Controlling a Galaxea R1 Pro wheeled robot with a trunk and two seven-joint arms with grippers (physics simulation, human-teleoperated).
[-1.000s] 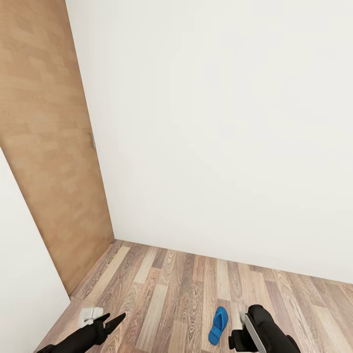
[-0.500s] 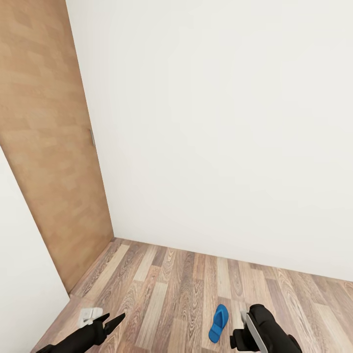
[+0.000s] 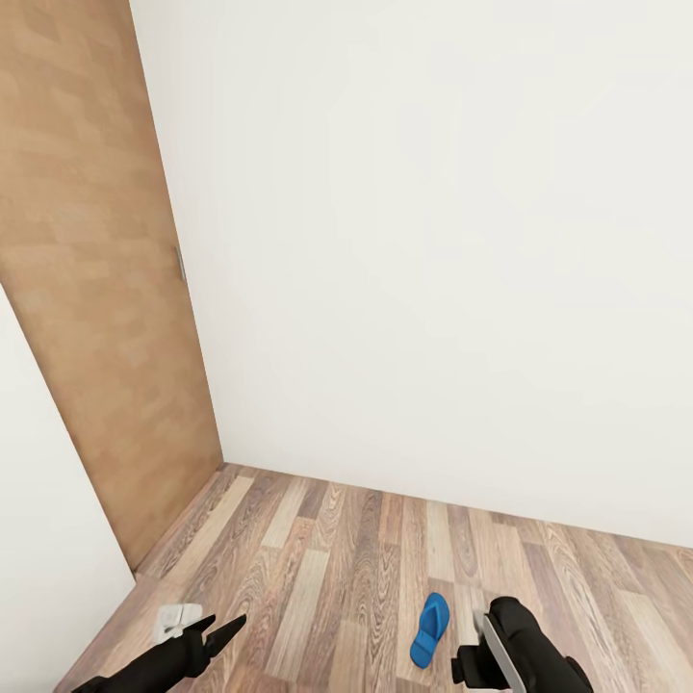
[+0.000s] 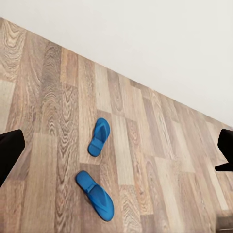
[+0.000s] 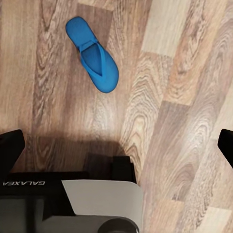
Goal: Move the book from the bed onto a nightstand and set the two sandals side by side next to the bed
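2 bright blue flip-flop sandals lie on the brown wood-plank floor [image 4: 145, 160] in your left wrist view: the first sandal [image 4: 99, 136] sits nearer the white wall [image 4: 160, 43], the second sandal [image 4: 95, 195] lies just beside it, farther from that wall. They are close but not touching, and angled differently, not parallel.

Head view: 1 blue sandal [image 3: 429, 629] flat on the floor, between your 2 arms, just beside the right gripper [image 3: 486, 640] and well apart from the left gripper [image 3: 214, 632]. It points roughly toward the white wall [image 3: 433, 241]. A plain brown door [image 3: 96, 279] meets that wall at the corner; the small white piece close to the left gripper is part of the robot's own left arm.

Right wrist view: 1 blue sandal [image 5: 92, 54] strap-up on the floor, ahead of the black fingertips [image 5: 9, 148]. The robot's own black and grey body, marked GALAXEA [image 5: 73, 199], sits below them.

Left pincer: fingertips [image 4: 10, 145] spread wide at the frame edges in its wrist view, nothing between them. Right pincer: same, spread wide, holding nothing.
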